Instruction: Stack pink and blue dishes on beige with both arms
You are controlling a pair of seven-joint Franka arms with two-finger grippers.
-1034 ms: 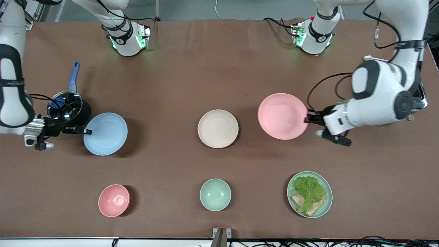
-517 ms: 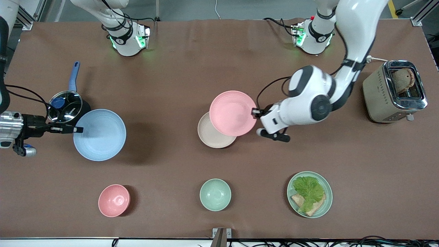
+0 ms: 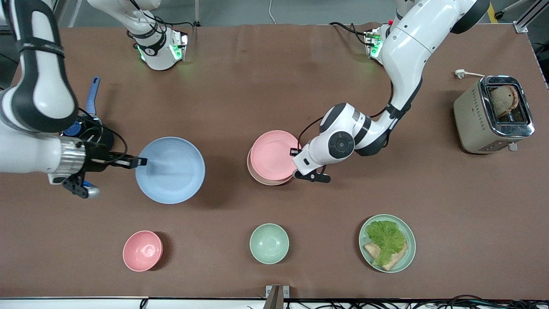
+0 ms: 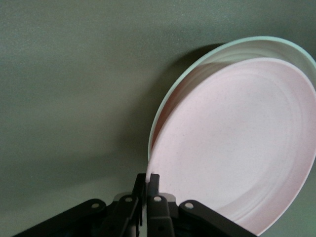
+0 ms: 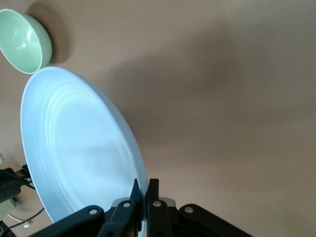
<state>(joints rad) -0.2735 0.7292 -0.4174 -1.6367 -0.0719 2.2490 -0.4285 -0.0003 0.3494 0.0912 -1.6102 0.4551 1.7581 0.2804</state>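
The pink plate lies over the beige plate in the middle of the table and covers nearly all of it; only a thin beige rim shows. My left gripper is shut on the pink plate's rim at the side toward the left arm's end. In the left wrist view the pink plate sits just inside the beige plate's rim, with the left gripper pinching its edge. My right gripper is shut on the blue plate, held above the table between the pot and the stack. The right wrist view shows the blue plate in the right gripper.
A pot with a blue handle stands under the right arm. A toaster is at the left arm's end. Nearer the front camera are a pink bowl, a green bowl and a green plate of lettuce and bread.
The left gripper carried the pink plate toward the right arm's end and down over the beige plate. The right gripper moved the blue plate toward the middle of the table.
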